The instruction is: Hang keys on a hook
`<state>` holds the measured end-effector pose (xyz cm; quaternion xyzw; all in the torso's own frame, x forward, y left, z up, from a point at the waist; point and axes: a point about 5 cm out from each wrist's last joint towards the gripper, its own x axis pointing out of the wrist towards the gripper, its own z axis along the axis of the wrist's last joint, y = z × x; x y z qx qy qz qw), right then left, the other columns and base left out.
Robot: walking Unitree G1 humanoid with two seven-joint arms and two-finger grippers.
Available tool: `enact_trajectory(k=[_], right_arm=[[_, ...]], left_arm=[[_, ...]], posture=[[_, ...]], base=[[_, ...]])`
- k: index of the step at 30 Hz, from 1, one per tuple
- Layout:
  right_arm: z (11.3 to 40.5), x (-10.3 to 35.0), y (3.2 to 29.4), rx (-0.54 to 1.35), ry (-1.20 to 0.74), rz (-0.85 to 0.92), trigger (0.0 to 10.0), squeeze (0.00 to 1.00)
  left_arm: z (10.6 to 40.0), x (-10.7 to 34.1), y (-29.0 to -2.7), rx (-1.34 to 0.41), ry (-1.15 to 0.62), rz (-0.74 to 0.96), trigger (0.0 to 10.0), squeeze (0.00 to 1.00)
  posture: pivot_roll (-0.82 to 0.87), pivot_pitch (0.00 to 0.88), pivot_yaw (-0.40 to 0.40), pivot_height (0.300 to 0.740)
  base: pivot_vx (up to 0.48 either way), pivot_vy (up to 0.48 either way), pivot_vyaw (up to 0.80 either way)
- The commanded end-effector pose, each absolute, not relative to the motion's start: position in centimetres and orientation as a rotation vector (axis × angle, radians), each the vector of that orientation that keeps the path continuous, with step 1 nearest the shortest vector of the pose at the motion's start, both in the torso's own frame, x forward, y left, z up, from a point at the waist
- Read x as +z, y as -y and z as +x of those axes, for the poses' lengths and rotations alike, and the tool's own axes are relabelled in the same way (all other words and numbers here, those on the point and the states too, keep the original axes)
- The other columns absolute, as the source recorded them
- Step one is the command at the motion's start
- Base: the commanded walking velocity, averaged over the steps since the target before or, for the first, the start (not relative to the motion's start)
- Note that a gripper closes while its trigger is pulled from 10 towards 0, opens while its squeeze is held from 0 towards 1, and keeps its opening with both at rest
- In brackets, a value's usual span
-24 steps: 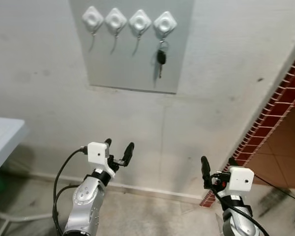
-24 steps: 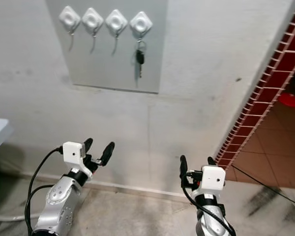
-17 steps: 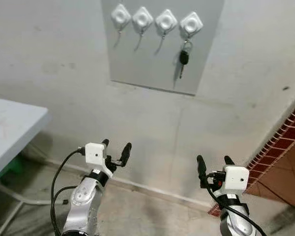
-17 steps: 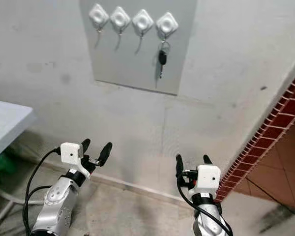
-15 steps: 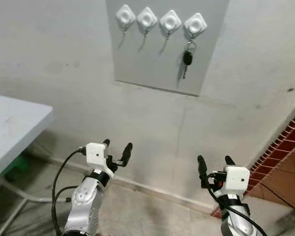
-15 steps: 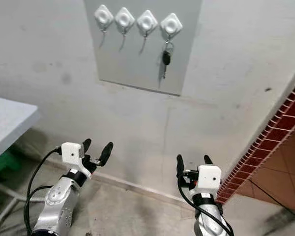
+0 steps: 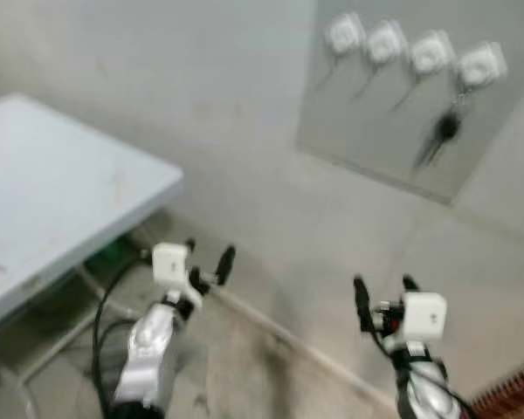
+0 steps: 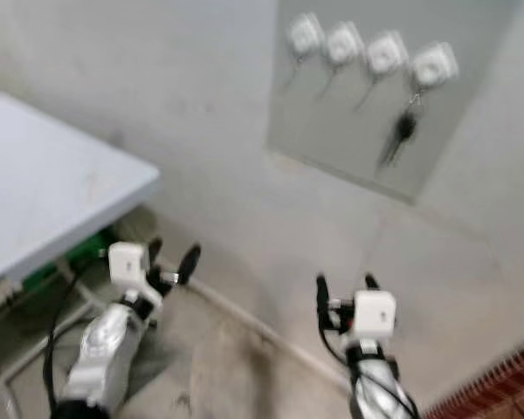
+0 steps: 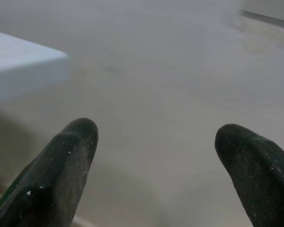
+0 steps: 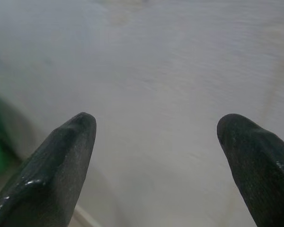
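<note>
A grey panel [image 7: 349,153] on the wall carries a row of white hooks [image 7: 389,39]. A black key [image 7: 445,129] hangs from the rightmost hook [image 7: 480,63]. Both arms are held low, well below the panel. My left gripper [image 7: 207,258] is open and holds nothing; its fingers [image 9: 66,165] face the bare wall. My right gripper [image 7: 382,292] is open too, with nothing between its fingers [image 10: 61,156]. The picture is blurred by motion.
A white table [image 7: 52,192] stands at the left, its corner close to my left arm, with metal legs [image 7: 35,367] and something green [image 7: 113,253] beneath it. A concrete floor runs along the wall's base. Red brick edging [image 7: 506,397] is at the bottom right.
The camera has swung left: the panel and key slid to the upper right, the table has come far into view, and the brick edging has nearly left. Both grippers stay open.
</note>
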<state>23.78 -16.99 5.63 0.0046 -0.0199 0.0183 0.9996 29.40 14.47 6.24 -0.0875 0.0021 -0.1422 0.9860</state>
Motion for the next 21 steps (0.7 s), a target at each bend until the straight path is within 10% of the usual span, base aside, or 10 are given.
enact_trajectory(k=[1, 21], right_arm=[[23.66, 5.35, 17.76, 0.026, 0.022, -0.005, 10.0, 0.0], [23.7, 5.5, 17.99, 0.045, 0.027, -0.014, 10.0, 0.0]], left_arm=[[29.63, 6.48, -13.74, -0.3, 0.006, -0.18, 10.0, 0.0], [30.03, 6.52, -13.95, -0.284, -0.007, -0.205, 10.0, 0.0]], posture=[[-0.06, 0.002, -0.023, 0.714], [-0.06, 0.0, -0.033, 0.714]], base=[[0.0, 0.0, 0.8], [0.0, 0.0, 0.8]])
